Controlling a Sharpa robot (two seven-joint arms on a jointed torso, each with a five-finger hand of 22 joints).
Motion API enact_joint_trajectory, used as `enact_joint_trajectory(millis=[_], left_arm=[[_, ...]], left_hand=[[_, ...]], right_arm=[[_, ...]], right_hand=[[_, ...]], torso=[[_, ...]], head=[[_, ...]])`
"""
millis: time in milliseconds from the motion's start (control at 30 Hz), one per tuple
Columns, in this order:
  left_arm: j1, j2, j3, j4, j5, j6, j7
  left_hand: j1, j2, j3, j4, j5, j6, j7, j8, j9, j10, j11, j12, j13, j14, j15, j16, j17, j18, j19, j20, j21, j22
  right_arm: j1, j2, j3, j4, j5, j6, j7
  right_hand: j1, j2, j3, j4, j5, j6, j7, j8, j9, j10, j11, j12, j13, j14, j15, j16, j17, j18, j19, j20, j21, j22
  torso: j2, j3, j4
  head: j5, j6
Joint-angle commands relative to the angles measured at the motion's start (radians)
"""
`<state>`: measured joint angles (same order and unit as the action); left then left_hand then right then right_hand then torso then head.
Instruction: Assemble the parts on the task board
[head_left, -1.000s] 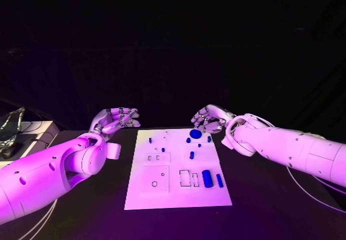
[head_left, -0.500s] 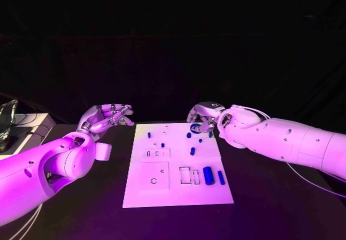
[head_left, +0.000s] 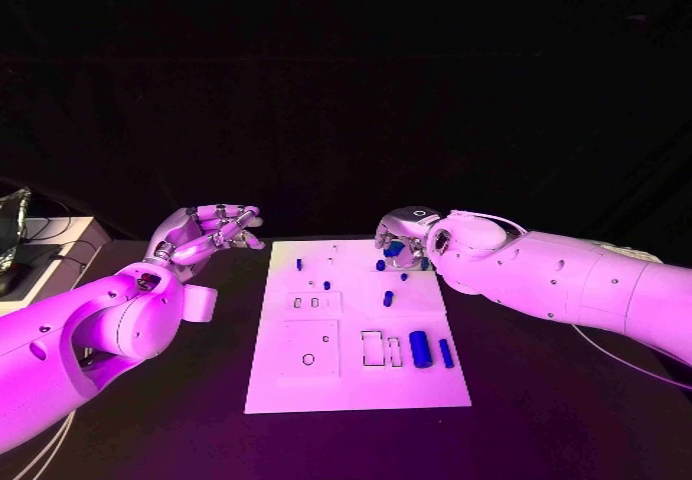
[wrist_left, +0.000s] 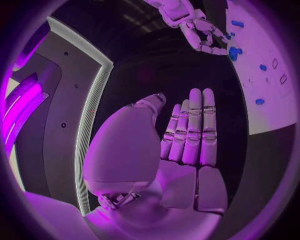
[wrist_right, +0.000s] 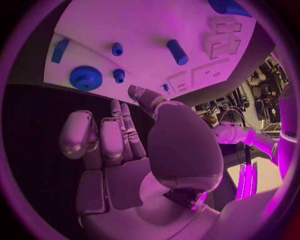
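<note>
The white task board (head_left: 353, 385) lies in the middle of the black table. At its far right corner lies a blue gear (wrist_right: 85, 77), with two small blue pegs (wrist_right: 117, 48) and a short blue cylinder (wrist_right: 177, 52) near it. My right hand (head_left: 401, 245) hovers over that corner, fingers stretched toward the gear (wrist_left: 232, 52), holding nothing. A large blue cylinder (head_left: 420, 348) and a slim blue bar (head_left: 446, 352) lie near the board's right edge. My left hand (head_left: 209, 232) is raised off the board's far left corner, fingers loose and empty.
Rectangular slots and a small hole (head_left: 309, 359) mark the board's near half. A pale box with cables (head_left: 29, 250) stands at the table's left edge. A cable (head_left: 620, 365) trails under my right arm.
My right hand has come down over the board's far right corner and now partly covers the gear. The left hand has barely moved. The camera has shifted a little.
</note>
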<state>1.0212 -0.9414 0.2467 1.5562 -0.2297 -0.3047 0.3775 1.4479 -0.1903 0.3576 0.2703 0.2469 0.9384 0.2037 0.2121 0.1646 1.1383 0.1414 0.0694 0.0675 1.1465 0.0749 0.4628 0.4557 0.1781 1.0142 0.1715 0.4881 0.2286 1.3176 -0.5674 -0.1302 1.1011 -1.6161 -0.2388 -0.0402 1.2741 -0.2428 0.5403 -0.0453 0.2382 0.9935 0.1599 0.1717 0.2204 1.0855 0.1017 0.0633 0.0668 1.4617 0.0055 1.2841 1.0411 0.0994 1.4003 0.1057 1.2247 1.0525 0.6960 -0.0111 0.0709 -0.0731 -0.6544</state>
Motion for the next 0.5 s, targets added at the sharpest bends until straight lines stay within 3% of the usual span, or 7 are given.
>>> enact_joint_trajectory(millis=[33, 500], left_arm=[[0.0, -0.001, 0.003, 0.005, -0.008, 0.018, 0.003], [0.0, -0.005, 0.007, 0.007, -0.011, 0.019, 0.0]], left_hand=[[0.001, -0.008, 0.007, 0.002, -0.004, -0.007, 0.003, -0.007, 0.001, -0.005, 0.0, -0.006, 0.001, -0.004, -0.001, 0.003, 0.001, 0.0, -0.008, 0.0, 0.003, 0.001], [0.0, -0.008, 0.008, 0.001, -0.004, -0.007, 0.003, -0.007, 0.001, -0.006, 0.0, -0.006, 0.001, -0.007, -0.001, 0.008, 0.006, 0.0, -0.01, 0.0, 0.006, 0.003]], right_arm=[[-0.001, 0.003, 0.0, -0.007, -0.053, 0.029, -0.028], [-0.013, 0.019, 0.0, -0.029, -0.053, 0.045, -0.027]], right_hand=[[0.013, 0.001, -0.007, 0.002, -0.004, -0.007, -0.002, -0.005, 0.002, -0.004, -0.001, -0.001, 0.002, 0.029, 0.004, 0.005, 0.001, -0.003, 0.004, 0.003, 0.003, 0.0], [0.019, 0.01, -0.005, 0.005, -0.002, 0.0, -0.001, -0.001, 0.007, 0.003, -0.001, 0.002, 0.004, 0.029, 0.004, 0.016, 0.009, -0.004, 0.007, 0.002, 0.007, 0.007]], torso=[[0.009, -0.0022, 0.0083], [0.021, -0.0046, 0.0159]], head=[[-0.006, 0.0], [-0.012, 0.003]])
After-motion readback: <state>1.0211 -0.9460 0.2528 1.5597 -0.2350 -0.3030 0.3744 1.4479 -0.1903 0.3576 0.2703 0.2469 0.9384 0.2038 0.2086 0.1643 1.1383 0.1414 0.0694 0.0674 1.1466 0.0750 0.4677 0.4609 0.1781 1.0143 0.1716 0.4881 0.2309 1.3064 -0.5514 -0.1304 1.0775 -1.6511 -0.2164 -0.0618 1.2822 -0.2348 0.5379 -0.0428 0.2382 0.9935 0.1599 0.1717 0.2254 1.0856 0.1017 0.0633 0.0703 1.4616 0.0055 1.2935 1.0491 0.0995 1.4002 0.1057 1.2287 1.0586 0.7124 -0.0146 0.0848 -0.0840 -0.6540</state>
